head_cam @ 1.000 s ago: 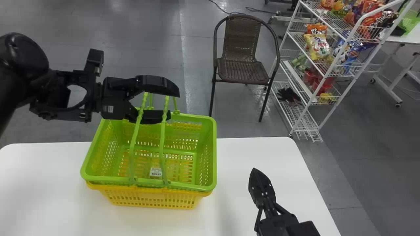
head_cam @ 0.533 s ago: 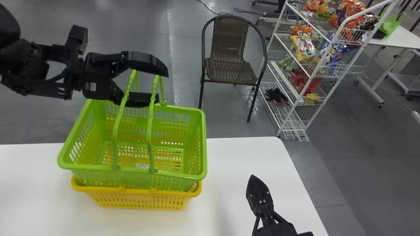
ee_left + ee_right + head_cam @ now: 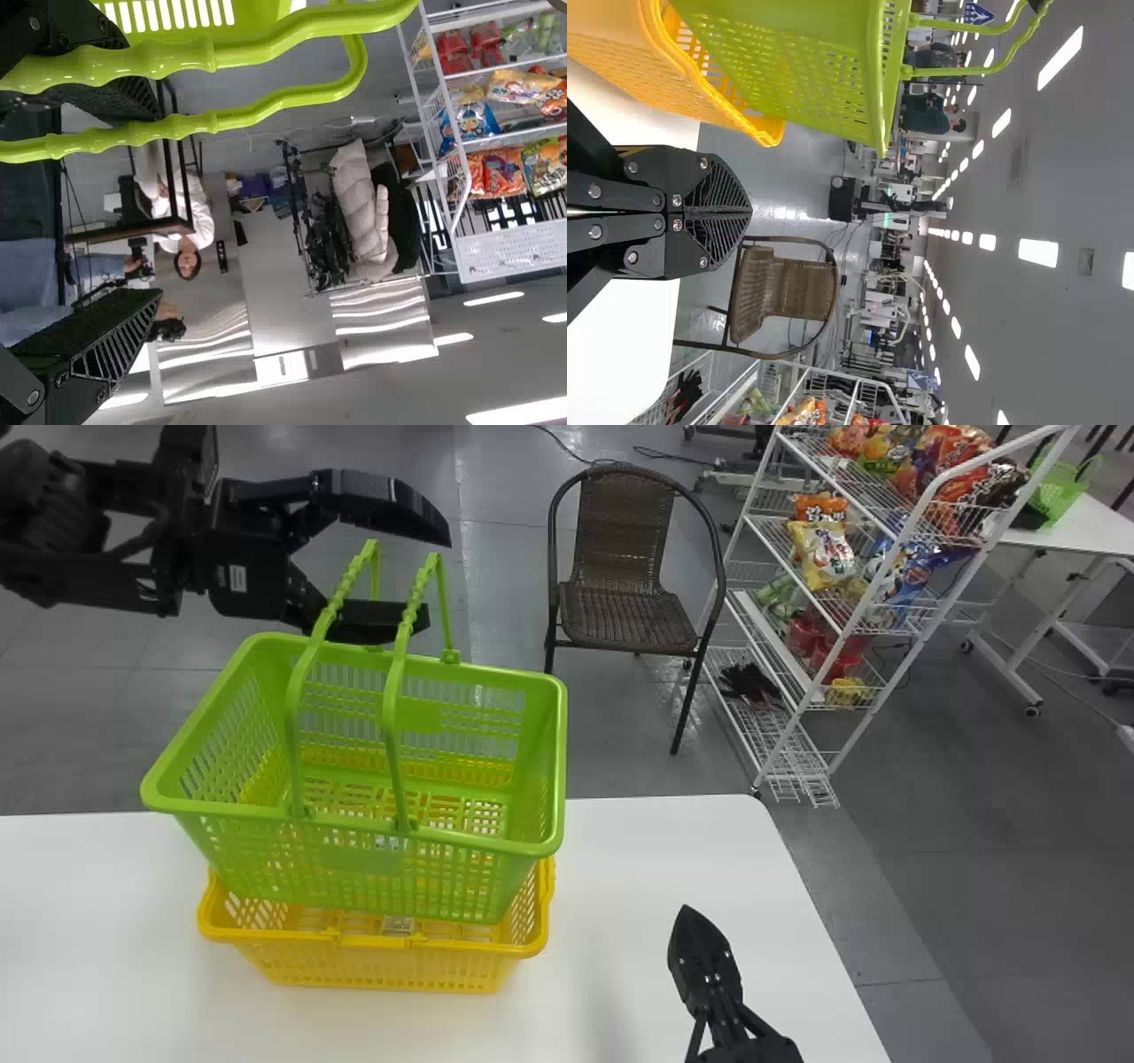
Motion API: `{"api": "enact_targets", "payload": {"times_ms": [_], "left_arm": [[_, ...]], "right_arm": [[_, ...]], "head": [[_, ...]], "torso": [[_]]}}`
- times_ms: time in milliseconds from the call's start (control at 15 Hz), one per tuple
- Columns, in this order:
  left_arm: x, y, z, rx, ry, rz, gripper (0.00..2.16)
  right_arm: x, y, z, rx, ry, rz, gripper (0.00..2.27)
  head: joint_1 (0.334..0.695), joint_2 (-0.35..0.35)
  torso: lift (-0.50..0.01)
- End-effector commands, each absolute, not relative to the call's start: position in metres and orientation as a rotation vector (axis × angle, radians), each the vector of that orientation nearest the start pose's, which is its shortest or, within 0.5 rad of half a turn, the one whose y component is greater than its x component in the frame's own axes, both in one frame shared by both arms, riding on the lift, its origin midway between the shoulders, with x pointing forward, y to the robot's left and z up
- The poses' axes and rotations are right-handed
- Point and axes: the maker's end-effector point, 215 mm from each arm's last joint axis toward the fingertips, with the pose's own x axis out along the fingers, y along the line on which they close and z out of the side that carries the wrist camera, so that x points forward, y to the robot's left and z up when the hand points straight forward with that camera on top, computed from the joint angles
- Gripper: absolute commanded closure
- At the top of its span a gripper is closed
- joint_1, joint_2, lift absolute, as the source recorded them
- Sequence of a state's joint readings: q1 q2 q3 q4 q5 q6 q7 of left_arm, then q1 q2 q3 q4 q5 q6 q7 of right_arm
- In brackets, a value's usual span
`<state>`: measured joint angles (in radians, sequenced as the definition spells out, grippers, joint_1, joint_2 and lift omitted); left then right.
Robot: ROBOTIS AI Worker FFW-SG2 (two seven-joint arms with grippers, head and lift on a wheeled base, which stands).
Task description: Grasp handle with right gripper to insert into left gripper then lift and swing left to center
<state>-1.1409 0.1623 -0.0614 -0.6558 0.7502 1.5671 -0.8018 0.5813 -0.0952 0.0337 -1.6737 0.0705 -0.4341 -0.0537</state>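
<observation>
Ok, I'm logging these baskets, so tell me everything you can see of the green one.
The green basket looks like plastic, with slotted and latticed walls and a smooth rim. It opens upward above the yellow basket; whether they touch I can't tell. Its two raised handles, bumpy at the grips, pass between the open left gripper's fingers, apparently hanging on the lower finger.

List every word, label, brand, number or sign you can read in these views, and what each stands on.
Nothing can be quoted with certainty.
White label on the left pincer: too small to read.
Small label inside the yellow basket: too small.
Snack bags on the white rack: print unclear.
Blue sign in the background: too small.
</observation>
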Motion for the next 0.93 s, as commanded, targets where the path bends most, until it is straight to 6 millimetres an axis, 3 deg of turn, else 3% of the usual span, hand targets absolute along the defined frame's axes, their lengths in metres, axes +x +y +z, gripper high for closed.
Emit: {"api": "enact_targets", "payload": {"times_ms": [0, 333, 533, 667, 867], "left_arm": [[0.592, 0.043, -0.15, -0.998, 1.016, -1.129, 0.16], [0.6, 0.044, -0.119, -0.994, 0.984, -1.14, 0.21], [0.601, 0.046, -0.113, -0.995, 0.976, -1.143, 0.28], [0.602, 0.05, -0.112, -0.994, 0.973, -1.137, 0.54], [0.606, 0.058, -0.109, -0.997, 0.959, -1.123, 1.28]], "right_arm": [[0.377, -0.227, -0.441, -0.127, 0.043, 0.057, 2.04], [0.376, -0.224, -0.444, -0.124, 0.045, 0.061, 2.04], [0.375, -0.222, -0.445, -0.121, 0.044, 0.063, 2.04], [0.375, -0.222, -0.445, -0.12, 0.044, 0.064, 2.04], [0.374, -0.221, -0.444, -0.12, 0.038, 0.065, 2.04]], "head": [[0.695, -0.211], [0.695, -0.203], [0.695, -0.202], [0.695, -0.2], [0.695, -0.192]], "torso": [[0.0], [0.0], [0.0], [0.0], [0.0]]}}
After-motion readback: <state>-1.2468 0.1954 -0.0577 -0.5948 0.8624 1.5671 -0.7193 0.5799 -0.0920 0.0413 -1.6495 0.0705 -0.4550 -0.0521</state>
